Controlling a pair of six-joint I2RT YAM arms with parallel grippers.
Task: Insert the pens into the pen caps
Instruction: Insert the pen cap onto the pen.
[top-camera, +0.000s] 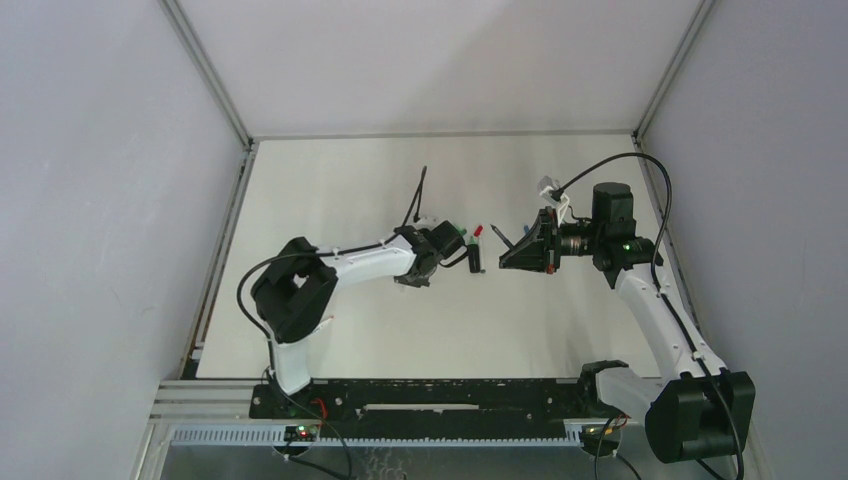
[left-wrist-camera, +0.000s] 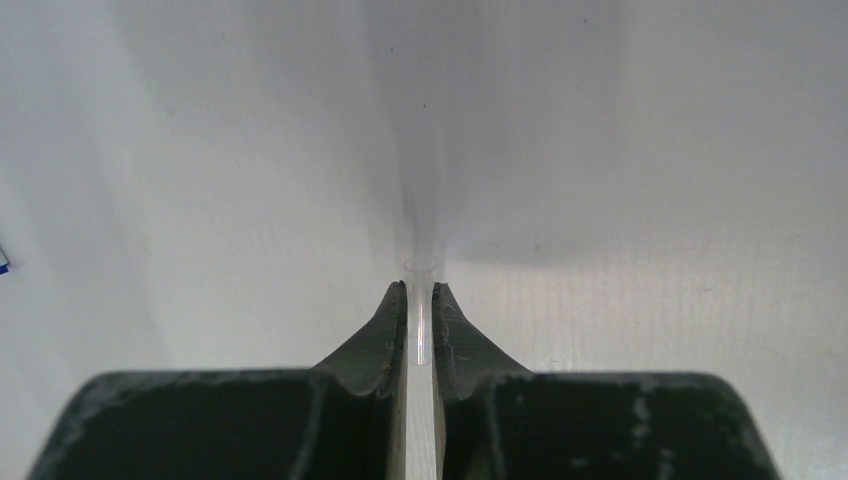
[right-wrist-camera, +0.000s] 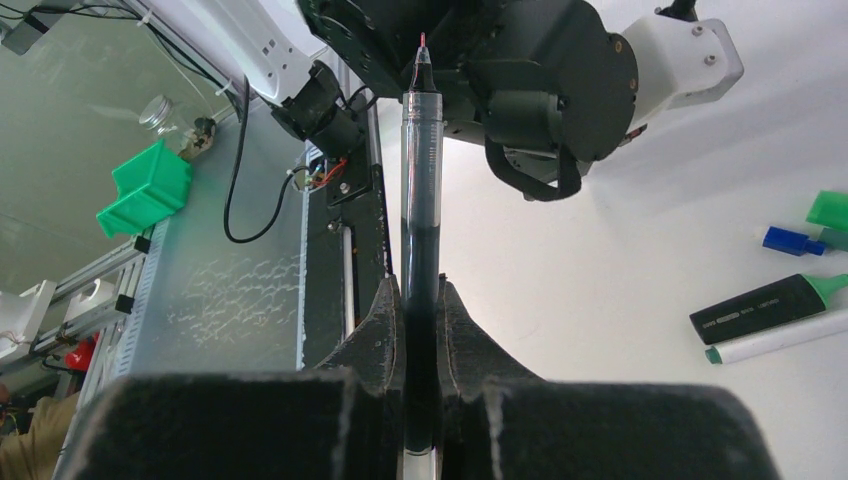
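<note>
1. The white print on the black highlighter (right-wrist-camera: 768, 309) is too small to read. It lies on the matte white table (right-wrist-camera: 600, 300) just beside a white marker (right-wrist-camera: 785, 336), near a blue cap (right-wrist-camera: 788, 240) and a green cap (right-wrist-camera: 828, 210).
2. The right gripper (right-wrist-camera: 422, 292) pinches a clear-barrelled pen (right-wrist-camera: 421, 180), dark inside and red-tipped.
3. The left gripper (left-wrist-camera: 420, 292) is clamped on a transparent tubular pen cap (left-wrist-camera: 421, 325).
4. Smooth grey walls (top-camera: 100, 150) enclose the table.
</note>
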